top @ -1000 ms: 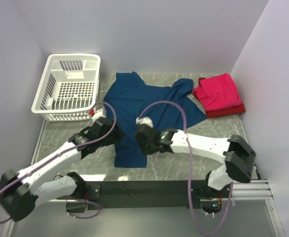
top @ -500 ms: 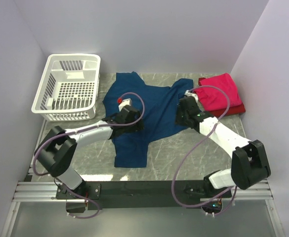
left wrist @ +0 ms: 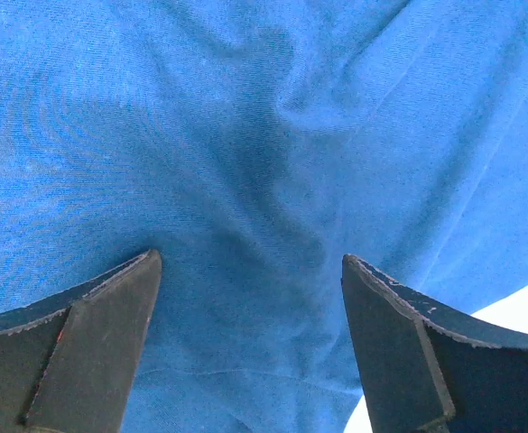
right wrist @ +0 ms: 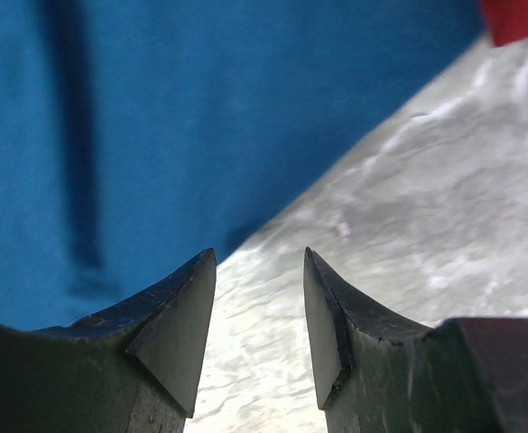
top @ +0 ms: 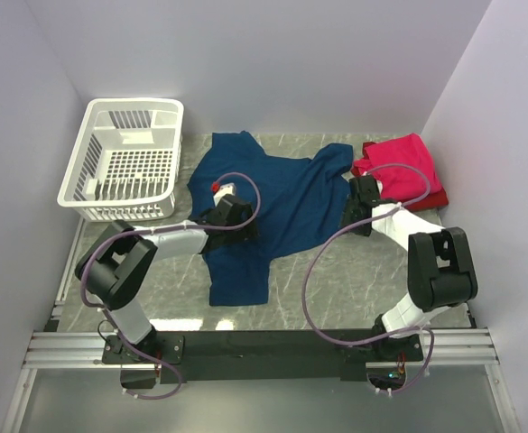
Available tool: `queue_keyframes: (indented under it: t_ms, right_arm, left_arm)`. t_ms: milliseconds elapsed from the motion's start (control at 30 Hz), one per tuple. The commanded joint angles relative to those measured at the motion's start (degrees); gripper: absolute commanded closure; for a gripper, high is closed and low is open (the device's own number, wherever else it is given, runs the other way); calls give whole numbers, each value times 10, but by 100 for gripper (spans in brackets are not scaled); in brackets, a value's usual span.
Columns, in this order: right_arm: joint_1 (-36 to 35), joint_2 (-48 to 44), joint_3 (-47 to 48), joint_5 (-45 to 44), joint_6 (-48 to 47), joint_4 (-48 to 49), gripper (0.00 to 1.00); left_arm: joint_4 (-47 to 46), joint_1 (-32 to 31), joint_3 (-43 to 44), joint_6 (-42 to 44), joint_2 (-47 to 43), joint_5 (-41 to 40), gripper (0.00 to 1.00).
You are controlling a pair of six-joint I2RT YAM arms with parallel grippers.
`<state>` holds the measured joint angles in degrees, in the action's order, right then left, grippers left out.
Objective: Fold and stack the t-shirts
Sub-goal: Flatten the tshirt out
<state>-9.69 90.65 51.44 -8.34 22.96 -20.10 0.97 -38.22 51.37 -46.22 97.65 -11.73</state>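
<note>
Progress check: I'd say about two thirds done. Two shirts are already folded and stacked at the far right, a pink one (top: 408,152) on top of a dark red one (top: 419,204). The navy shirt (top: 286,189) is what's left. It's lying open and a bit rumpled mid-table, between the basket (top: 124,162) and that stack, with no fold in it yet. Left gripper (left wrist: 250,262) hangs low over the shirt's left part, jaws wide apart with nothing between them. Right gripper (right wrist: 259,257) is at the shirt's right edge, jaws partly apart over bare table (right wrist: 408,180), gripping nothing. So the navy one needs folding, then goes on the pile.
</note>
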Motion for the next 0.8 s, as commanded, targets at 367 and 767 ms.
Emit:
queue_keyframes:
  t_ms: [367,767]
  right_arm:
    - [39,73,70,-25,-16,11,52]
    - [41,73,89,-11,-17,-13,55]
  left_arm:
    - [2,12,-65,1,-18,18,11]
    - [14,16,-82,7,-60,13,11]
